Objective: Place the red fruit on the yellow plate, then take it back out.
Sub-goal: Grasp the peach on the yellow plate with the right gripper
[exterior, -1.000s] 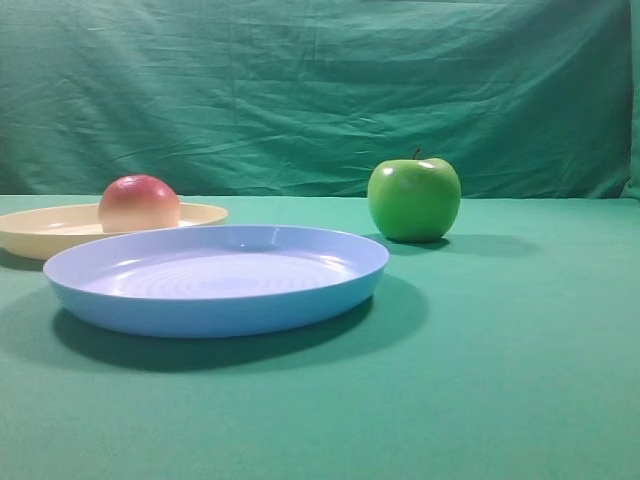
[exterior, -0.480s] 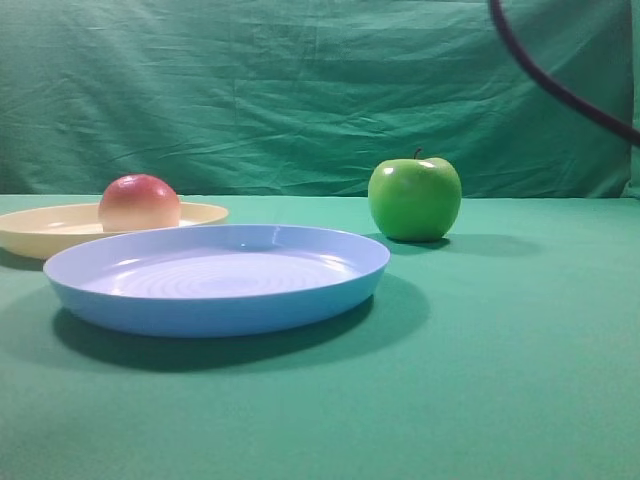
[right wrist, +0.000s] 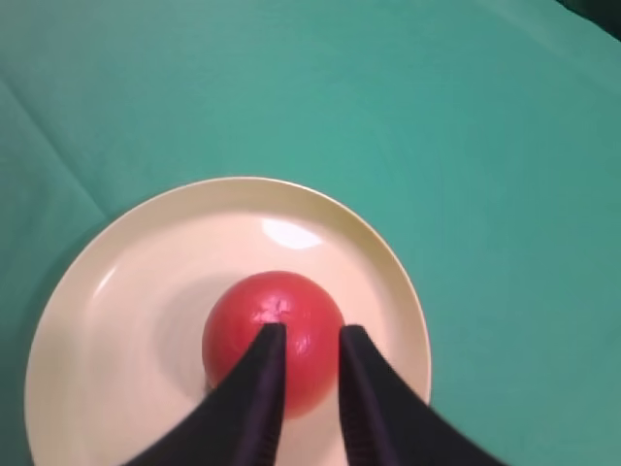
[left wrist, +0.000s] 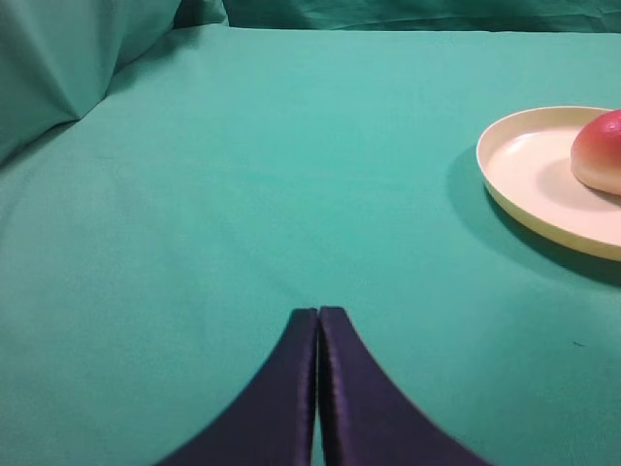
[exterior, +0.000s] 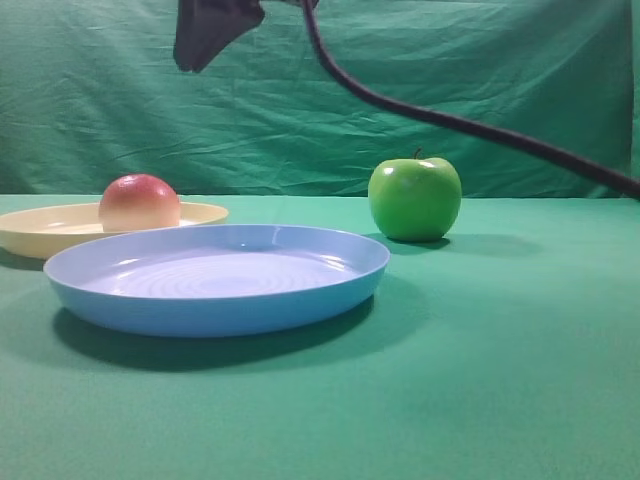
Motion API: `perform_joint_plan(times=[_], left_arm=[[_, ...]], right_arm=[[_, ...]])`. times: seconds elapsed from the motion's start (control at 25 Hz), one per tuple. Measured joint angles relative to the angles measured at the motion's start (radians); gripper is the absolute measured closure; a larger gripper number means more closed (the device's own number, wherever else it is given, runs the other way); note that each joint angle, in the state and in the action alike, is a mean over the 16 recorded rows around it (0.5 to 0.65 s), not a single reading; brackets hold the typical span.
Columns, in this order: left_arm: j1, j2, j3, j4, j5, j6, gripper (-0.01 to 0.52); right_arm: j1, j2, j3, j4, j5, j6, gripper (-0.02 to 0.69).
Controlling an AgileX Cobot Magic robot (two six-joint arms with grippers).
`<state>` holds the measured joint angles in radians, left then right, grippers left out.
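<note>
Exterior high: red fruit (exterior: pixel 139 203) on yellow plate (exterior: pixel 40 228)

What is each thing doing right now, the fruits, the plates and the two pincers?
red fruit: sitting in the yellow plate, not held
yellow plate: flat on the cloth, holding the red fruit
blue plate: empty
green apple: upright on the cloth, alone
right pincer: partly open, above the red fruit
left pincer: shut, holding nothing
</note>
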<state>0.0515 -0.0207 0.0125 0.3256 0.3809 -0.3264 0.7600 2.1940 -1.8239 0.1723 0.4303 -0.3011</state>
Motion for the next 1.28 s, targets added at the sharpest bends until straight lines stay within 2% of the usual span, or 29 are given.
perform_joint_plan(times=[0.16, 0.28, 0.4, 0.56, 0.8, 1.0, 1.28], left_arm=[[0.0, 0.0, 0.0, 0.0, 0.0, 0.0, 0.514], [0.0, 0.0, 0.0, 0.0, 0.0, 0.0, 0.514], [0.0, 0.0, 0.0, 0.0, 0.0, 0.0, 0.514], [0.0, 0.0, 0.0, 0.0, 0.0, 0.0, 0.514], [0.0, 0.0, 0.0, 0.0, 0.0, 0.0, 0.514], [0.0, 0.0, 0.0, 0.0, 0.0, 0.0, 0.514], [0.0, 0.0, 0.0, 0.0, 0.0, 0.0, 0.514]], right_arm=[[0.009, 0.049, -0.02, 0.0, -0.04, -0.003, 0.137], [0.014, 0.076, -0.025, 0.0, -0.07, -0.004, 0.063], [0.017, 0.1, -0.027, 0.0, -0.098, -0.005, 0.025], [0.019, 0.131, -0.029, 0.0, -0.129, -0.005, 0.032], [0.019, 0.168, -0.031, 0.0, -0.162, -0.006, 0.11], [0.014, 0.175, -0.033, -0.001, -0.134, -0.008, 0.248], [-0.021, 0.094, -0.04, -0.008, 0.001, -0.012, 0.422]])
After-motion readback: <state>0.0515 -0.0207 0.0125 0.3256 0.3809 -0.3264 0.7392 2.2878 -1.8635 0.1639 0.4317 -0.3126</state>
